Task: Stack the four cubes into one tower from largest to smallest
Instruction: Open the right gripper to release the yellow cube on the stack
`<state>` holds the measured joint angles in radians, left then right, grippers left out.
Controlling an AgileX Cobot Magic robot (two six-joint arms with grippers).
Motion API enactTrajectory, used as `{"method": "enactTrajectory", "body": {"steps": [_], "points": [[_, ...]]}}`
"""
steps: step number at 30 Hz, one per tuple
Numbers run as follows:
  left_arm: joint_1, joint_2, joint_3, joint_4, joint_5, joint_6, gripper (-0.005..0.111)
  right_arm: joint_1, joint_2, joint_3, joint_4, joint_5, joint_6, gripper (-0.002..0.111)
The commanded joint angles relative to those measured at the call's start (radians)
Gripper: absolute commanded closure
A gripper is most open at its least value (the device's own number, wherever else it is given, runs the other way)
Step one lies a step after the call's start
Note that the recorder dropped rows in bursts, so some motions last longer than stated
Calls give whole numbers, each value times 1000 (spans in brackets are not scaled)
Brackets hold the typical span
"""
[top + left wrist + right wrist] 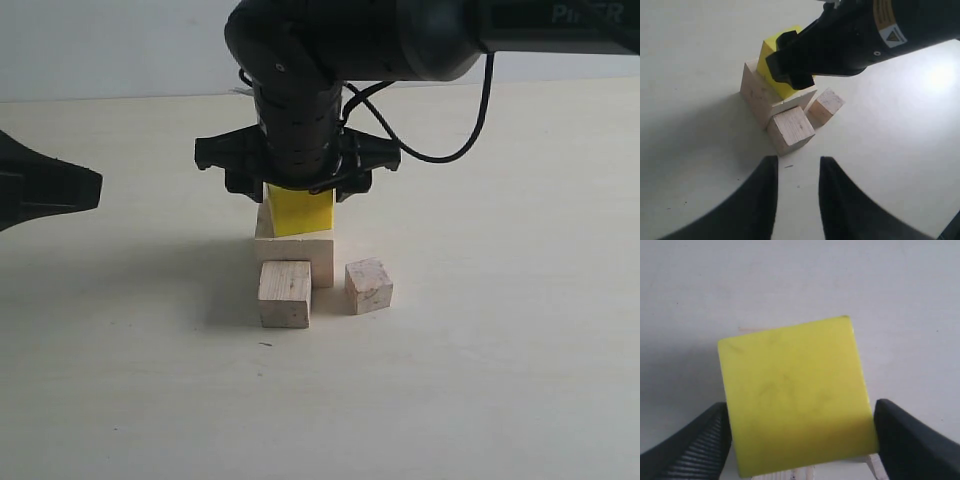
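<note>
A yellow cube (300, 212) rests on the large pale wooden cube (322, 256), turned slightly askew on it. My right gripper (299, 194) comes down over it, open, with one finger close at each side of the yellow cube (792, 395); whether the fingers touch it cannot be told. The medium wooden cube (285, 293) stands on the table just in front of the large one, and the small wooden cube (368, 285) is beside it to the right. My left gripper (798, 162) hovers mostly closed and empty short of the medium cube (791, 128).
The right arm (865, 35) reaches across above the stack and hides part of the yellow cube (771, 52). The left gripper's dark body (45, 190) sits at the left edge. The pale tabletop (480, 380) extends all around the cubes.
</note>
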<state>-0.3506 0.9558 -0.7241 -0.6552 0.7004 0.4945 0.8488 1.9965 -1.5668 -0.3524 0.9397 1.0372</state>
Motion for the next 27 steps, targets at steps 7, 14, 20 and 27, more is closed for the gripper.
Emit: {"method": "enactTrajectory", "body": {"steps": [7,14,20,27], "points": [[2,-4,3,-16,-4,-2,77,0,-5,3,20,0,-9,34],[2,-4,3,-16,-4,-2,77,0,-5,3,41,0,-17,34],[2,-4,3,-18,-2,-2,77,0,-5,3,51,16,-24,34],[2,-4,3,-20,0,-2,77,0,-5,3,88,14,-51,34]]}}
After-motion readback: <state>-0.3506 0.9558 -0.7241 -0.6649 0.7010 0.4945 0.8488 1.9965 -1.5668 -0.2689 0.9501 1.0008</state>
